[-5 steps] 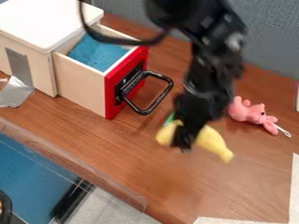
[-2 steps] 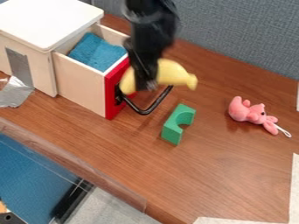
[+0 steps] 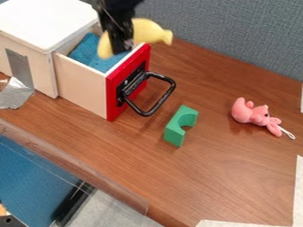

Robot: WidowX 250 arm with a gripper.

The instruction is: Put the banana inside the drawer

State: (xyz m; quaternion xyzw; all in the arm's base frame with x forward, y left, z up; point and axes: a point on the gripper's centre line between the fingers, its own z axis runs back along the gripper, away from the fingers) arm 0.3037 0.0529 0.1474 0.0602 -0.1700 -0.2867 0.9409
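Banana, yellow, smooth & curved w/ a blunt tip, is up top, left of ctr, in the end effector, which is pinching it around the middle. In the pic it overlaps the open drawer's far R corner; can't tell its exact height above it. Drawer is pale wood, upper left of frame, w/ a flat glossy red front & a bent black bar handle. Soft-looking blue lining inside. It juts from a pale wood box w/ a smooth white rounded-corner lid & a matte gray patch on its side. Crinkled silver tape at far left edge.

Green block, hard, flat-faced w/ a curved notch, is on the desk near frame ctr; desk has reddish-brown wood grain. Pink plush toy w/ a thin white loop lies mid-right. Gray woven-fabric partition behind.

Hidden/cut off: black arm cropped by top edge; banana's mid part & some lining blocked by the end effector; box cropped at left; white sheet cropped, lower right.
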